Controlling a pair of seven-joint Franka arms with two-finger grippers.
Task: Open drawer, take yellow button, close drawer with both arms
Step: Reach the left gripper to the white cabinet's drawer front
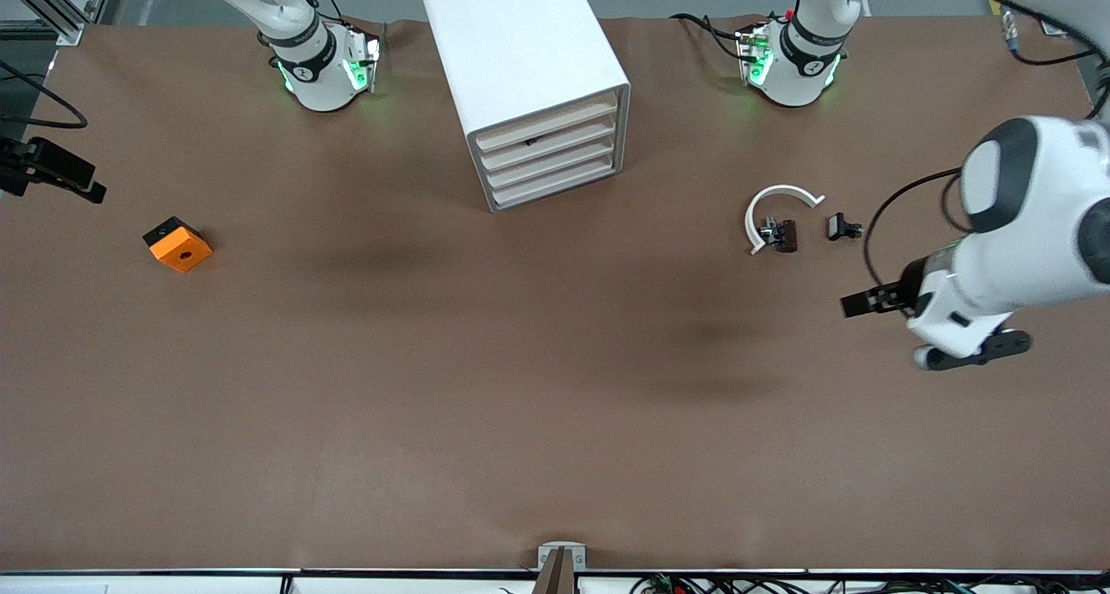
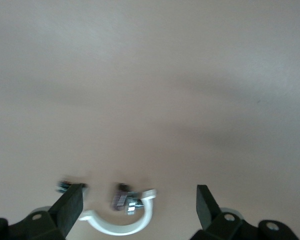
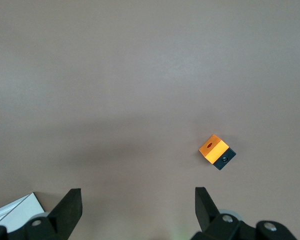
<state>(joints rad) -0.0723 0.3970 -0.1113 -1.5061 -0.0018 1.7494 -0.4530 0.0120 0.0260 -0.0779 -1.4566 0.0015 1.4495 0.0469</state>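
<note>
The white cabinet (image 1: 520,48) stands between the two arm bases, with four pale-beige drawer fronts (image 1: 548,147) stacked alike and all pushed in. A small dark spot shows in the gap under the top front. The button is hidden. My left gripper (image 1: 976,349) (image 2: 138,192) hangs open over the table at the left arm's end, close to a white curved strip (image 1: 780,190) (image 2: 115,227), with nothing between its fingers. My right gripper (image 1: 52,171) (image 3: 138,195) hangs open and empty over the right arm's end, near the orange-and-black block (image 1: 178,244) (image 3: 217,151).
Two small black clips (image 1: 780,234) (image 1: 843,226) lie by the curved strip; one (image 2: 121,200) shows inside the strip's curve. The brown table (image 1: 520,386) stretches wide between the cabinet and the front camera.
</note>
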